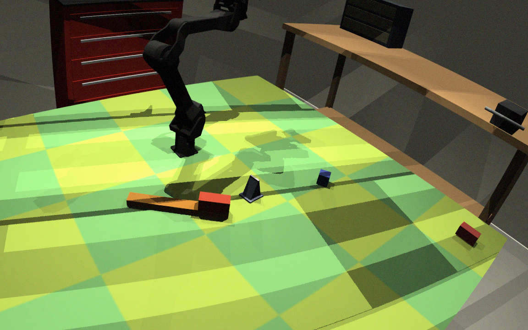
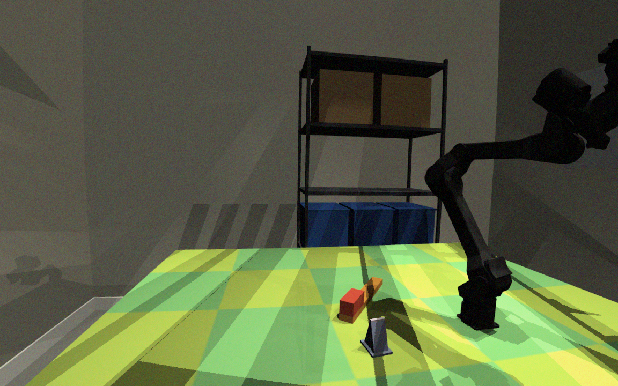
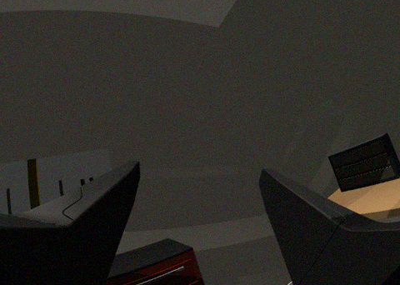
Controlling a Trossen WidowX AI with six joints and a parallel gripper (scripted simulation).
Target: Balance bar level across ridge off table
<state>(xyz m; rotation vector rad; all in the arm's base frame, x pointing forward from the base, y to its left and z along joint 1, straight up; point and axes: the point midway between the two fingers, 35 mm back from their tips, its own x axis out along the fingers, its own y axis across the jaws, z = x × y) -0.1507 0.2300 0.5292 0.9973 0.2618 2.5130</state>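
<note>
Green and yellow checks, crossed by bands of shadow, are seen over the tabletop; the orange bar is found lying flat on it, off the ridge; one end of the bar is topped by a red block; the dark grey ridge is seen upright near that loaded end, apart from it; a smaller red block is placed near a table corner, a blue block well apart from it; the black arm is raised over the table, its upper end cut by the frame edge; in the wrist view, the gripper is observed released, nothing being held between its separated fingers; beyond the table, a red drawer cabinet and a wooden bench are noted, a dark drawer unit being carried by the bench; cartons and blue bins are held on a black shelf rack.
</note>
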